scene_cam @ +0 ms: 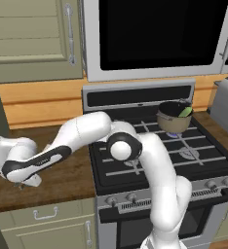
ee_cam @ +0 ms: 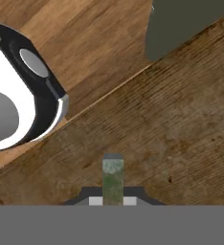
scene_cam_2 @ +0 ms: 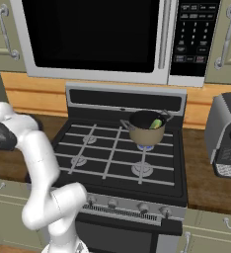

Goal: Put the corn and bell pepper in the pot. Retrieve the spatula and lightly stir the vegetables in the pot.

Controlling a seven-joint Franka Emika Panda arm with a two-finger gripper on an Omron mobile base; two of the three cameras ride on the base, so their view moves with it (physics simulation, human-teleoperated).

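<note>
1. The spatula (ee_cam: 112,174) shows in the hand view as a slim grey-green bar between the two dark tips. We judge it to be the thin handle, and the blade is not visible.
2. The tool (ee_cam: 112,198) is closed tight on this bar. It is low over the wooden table (scene_cam: 62,182), left of the stove (scene_cam: 150,163) and near the table's front edge.
3. Handling, as we judge it: the spatula is light and stiff, with a smooth, narrow handle. It can turn or slip between the tips when the blade meets the vegetables. A hold near the middle of the handle, or a little toward the blade, should keep it steady for light stirring.
4. The pot (scene_cam_2: 146,133) stands on the back right burner of the stove, well apart from the tool. The green end of the corn (scene_cam_2: 156,123) leans on its inner wall.
5. We cannot tell where the bell pepper is, because the inside of the pot is dark.
6. Writing: the microwave keypad (scene_cam_2: 193,29) has small marks, but they are too small to read. We see no brand or label.
</note>
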